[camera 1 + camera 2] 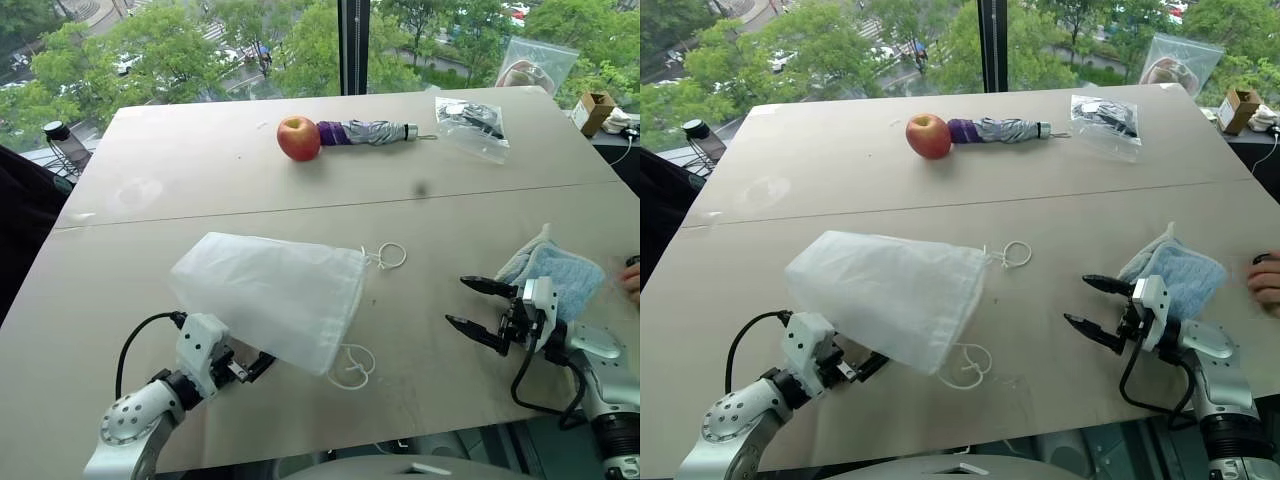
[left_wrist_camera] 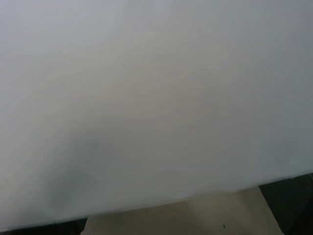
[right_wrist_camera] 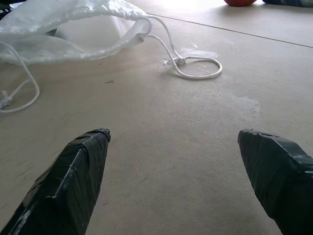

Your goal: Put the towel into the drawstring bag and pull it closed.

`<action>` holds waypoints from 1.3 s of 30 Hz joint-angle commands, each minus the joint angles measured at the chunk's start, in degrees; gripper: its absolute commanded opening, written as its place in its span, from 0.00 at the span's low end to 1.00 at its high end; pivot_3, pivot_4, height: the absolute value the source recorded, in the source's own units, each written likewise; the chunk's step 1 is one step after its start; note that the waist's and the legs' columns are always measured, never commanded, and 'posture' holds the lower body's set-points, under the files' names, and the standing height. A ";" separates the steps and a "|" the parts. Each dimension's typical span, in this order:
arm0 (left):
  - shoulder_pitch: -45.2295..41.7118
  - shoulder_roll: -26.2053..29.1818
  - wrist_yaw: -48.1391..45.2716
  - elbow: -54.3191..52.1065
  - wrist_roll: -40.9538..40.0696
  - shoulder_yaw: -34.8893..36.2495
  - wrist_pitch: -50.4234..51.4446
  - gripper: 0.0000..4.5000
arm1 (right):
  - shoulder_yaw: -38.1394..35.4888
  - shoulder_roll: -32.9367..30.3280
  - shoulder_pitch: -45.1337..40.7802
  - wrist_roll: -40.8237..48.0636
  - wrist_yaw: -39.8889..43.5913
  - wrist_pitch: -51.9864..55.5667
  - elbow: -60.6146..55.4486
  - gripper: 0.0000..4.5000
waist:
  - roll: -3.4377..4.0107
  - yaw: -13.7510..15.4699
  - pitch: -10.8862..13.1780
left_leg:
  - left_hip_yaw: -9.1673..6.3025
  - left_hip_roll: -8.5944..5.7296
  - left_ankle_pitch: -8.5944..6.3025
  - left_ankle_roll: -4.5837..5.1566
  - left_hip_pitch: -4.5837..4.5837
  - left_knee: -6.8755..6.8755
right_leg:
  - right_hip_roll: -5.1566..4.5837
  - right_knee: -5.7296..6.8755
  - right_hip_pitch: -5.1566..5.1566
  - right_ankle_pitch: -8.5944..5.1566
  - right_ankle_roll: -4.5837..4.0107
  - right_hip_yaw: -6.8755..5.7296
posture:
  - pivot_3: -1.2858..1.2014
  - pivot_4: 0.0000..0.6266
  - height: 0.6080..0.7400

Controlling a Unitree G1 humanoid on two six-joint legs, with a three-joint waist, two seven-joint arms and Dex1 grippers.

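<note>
Light-blue towel (image 1: 560,272) lying bunched near the right edge of the tabletop (image 1: 200,170), just behind the right pincer (image 1: 458,302) and not yet picked up. Drawstring bag (image 1: 270,295) well apart from it to the left, lying on its side, mouth turned toward the towel, one cord loop (image 1: 391,255) trailing on the far side and another (image 1: 352,366) on the near side. Right pincer spread wide, empty, hovering low over bare tabletop and pointing toward the bag's mouth, away from the towel. Left pincer (image 1: 252,366) tucked under the bag's near edge, apparently also spread wide; impossible to tell whether any fabric sits between its fingers. Step in hand, judging by this layout: setting up the bag with the left pincer. Towel best fetched afterwards by turning the right wrist back toward the cloth, coming down over the thickest bunched part and pinching deep so the fluffy pile does not slip out. Worth keeping clear of the person's hand (image 1: 631,281) at the right edge, close beside the towel. Meanwhile, better to take one lip of the mouth with the left pincer and lift it, giving a real opening rather than a flat slit. Cords best left free of the fingers for the closing pull. Apple (image 1: 298,138), umbrella (image 1: 368,132) and zip bag (image 1: 470,118) far back, no obstacle.
</note>
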 commanded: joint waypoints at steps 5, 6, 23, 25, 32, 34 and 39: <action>7.29 -1.03 -0.77 0.37 -0.05 -0.85 -1.06 0.99 | -0.55 -0.98 -1.47 1.49 1.32 1.15 -0.78 1.00 | 0.04 -0.15 -0.01 | 0.08 0.01 -0.03 0.05 0.01 -0.01 | -0.02 -0.03 0.00 0.00 0.00 0.08 | 0.52 0.24 1.00; 7.57 -1.08 -0.85 0.21 -0.25 -0.83 -1.24 0.99 | -0.49 -0.98 -1.51 1.52 1.37 1.39 -1.01 1.00 | 0.05 -0.08 -0.01 | 0.08 0.00 -0.04 0.05 0.00 0.00 | -0.03 -0.04 0.00 0.00 0.00 0.07 | 0.52 0.24 1.00; 22.64 9.89 -9.24 -24.04 -20.97 2.72 12.08 0.99 | -1.63 -1.50 -2.21 2.97 2.30 2.43 -0.79 1.00 | -0.15 0.22 0.33 | 0.00 -0.01 -0.06 0.08 -0.17 0.13 | -0.04 -0.15 -0.12 -0.11 0.19 -0.03 | 0.52 0.24 1.00; 19.11 9.38 -5.60 -27.59 -22.39 1.47 14.10 0.99 | -1.54 -1.53 -2.38 3.56 2.75 2.80 -0.91 1.00 | -0.13 0.24 0.34 | -0.03 -0.01 -0.06 0.08 -0.20 0.19 | -0.05 -0.15 -0.11 -0.11 0.18 -0.08 | 0.52 0.24 1.00; -4.35 5.73 12.86 -30.64 -13.45 -13.22 25.13 0.99 | -0.84 -1.51 -2.98 3.72 2.44 3.72 -2.10 1.00 | -0.12 0.30 0.37 | -0.07 -0.11 -0.04 0.09 -0.10 0.24 | 0.29 -0.04 0.13 0.02 0.02 -0.12 | 0.52 0.24 1.00; -11.83 1.68 20.77 -31.01 -10.74 -17.30 29.25 0.99 | -0.85 -1.53 -2.74 3.85 2.03 4.25 -3.16 1.00 | -0.10 0.29 0.37 | -0.05 -0.13 -0.04 0.09 -0.09 0.27 | 0.32 0.00 0.15 0.02 0.03 -0.08 | 0.52 0.24 1.00; -22.96 -6.71 31.03 -30.05 -7.36 -22.39 36.67 0.99 | -1.00 -1.63 -2.12 4.09 1.71 4.89 -4.33 1.00 | -0.20 0.19 0.39 | -0.06 -0.15 -0.04 0.09 -0.08 0.42 | 0.30 0.17 0.17 0.18 0.28 -0.05 | 0.52 0.24 1.00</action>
